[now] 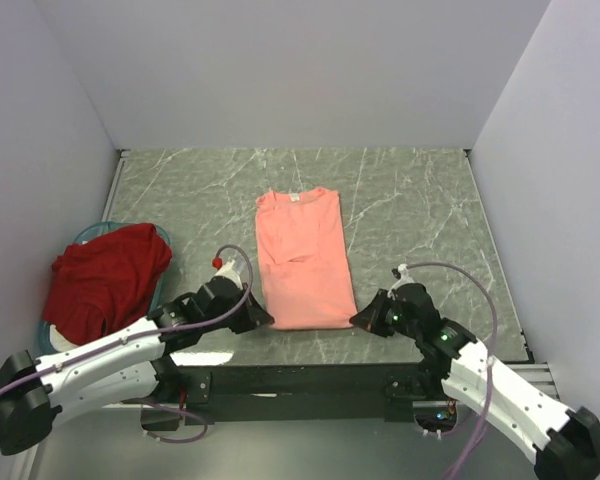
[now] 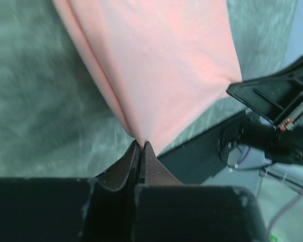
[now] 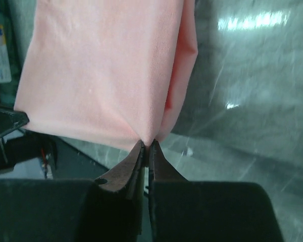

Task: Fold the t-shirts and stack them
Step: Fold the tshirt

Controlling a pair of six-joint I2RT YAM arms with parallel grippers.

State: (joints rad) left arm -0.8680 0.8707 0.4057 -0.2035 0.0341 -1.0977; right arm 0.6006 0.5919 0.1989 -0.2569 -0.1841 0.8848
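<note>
The salmon-pink t-shirt [image 1: 302, 258] lies folded lengthwise into a narrow strip on the marble table, collar at the far end. My left gripper [image 1: 267, 319] is shut on its near left corner; in the left wrist view the gripper [image 2: 142, 142] pinches the cloth [image 2: 156, 65]. My right gripper [image 1: 358, 320] is shut on the near right corner; in the right wrist view the gripper [image 3: 147, 143] pinches the cloth [image 3: 106, 70]. The dark red t-shirt [image 1: 105, 278] lies bunched at the left on the teal basket [image 1: 92, 233].
Grey walls close in the table [image 1: 420, 200] on the left, back and right. The table's near edge and a black mounting bar [image 1: 300, 380] lie just below the shirt's hem. The right gripper's black body shows in the left wrist view [image 2: 278, 101].
</note>
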